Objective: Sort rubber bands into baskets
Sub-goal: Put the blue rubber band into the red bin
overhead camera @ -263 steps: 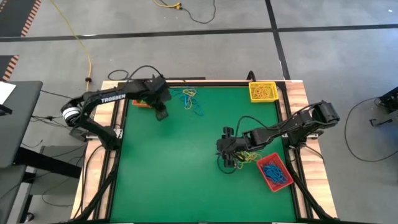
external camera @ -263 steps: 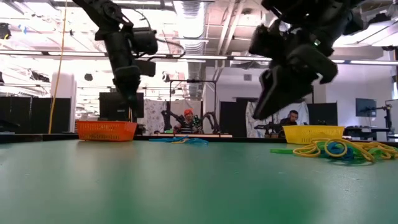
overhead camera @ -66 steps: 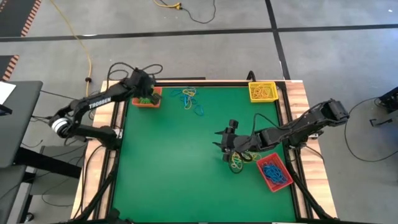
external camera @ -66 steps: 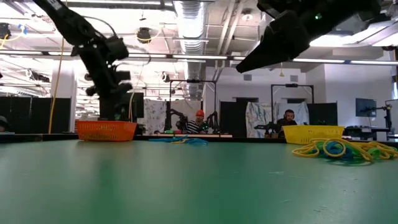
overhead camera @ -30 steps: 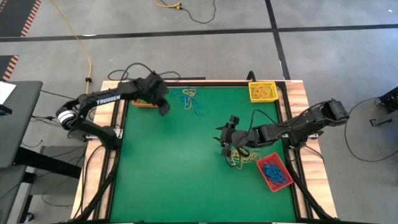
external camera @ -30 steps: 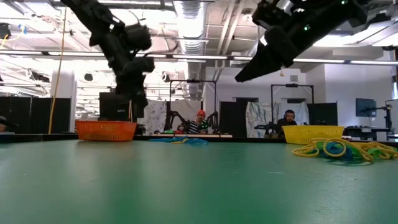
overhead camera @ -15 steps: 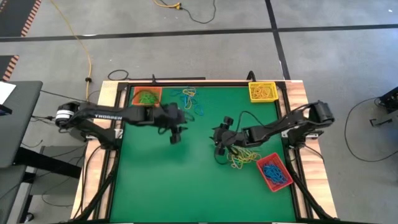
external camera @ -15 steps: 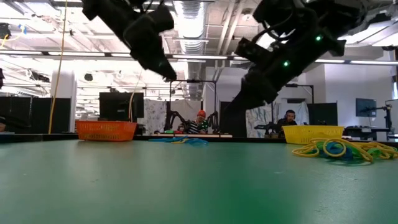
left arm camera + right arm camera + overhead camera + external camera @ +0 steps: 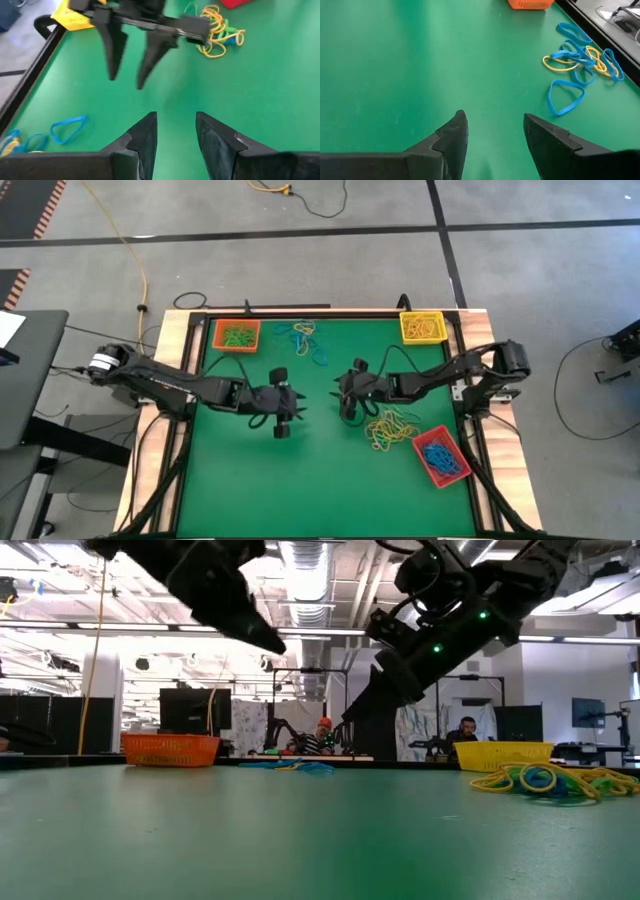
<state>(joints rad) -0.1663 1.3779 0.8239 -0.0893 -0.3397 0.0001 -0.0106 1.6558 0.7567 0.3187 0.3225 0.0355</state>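
No band is held: the left gripper [image 9: 279, 408] and right gripper [image 9: 343, 392] hang with fingers parted and empty, between the orange basket [image 9: 237, 336] and red basket [image 9: 440, 456]. A between-picks step is judged; next, descent onto the loose blue rubber bands at the far side of the table.

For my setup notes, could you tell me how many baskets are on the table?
3: the orange basket at the far left corner, the yellow basket at the far right corner, the red basket near the right edge.
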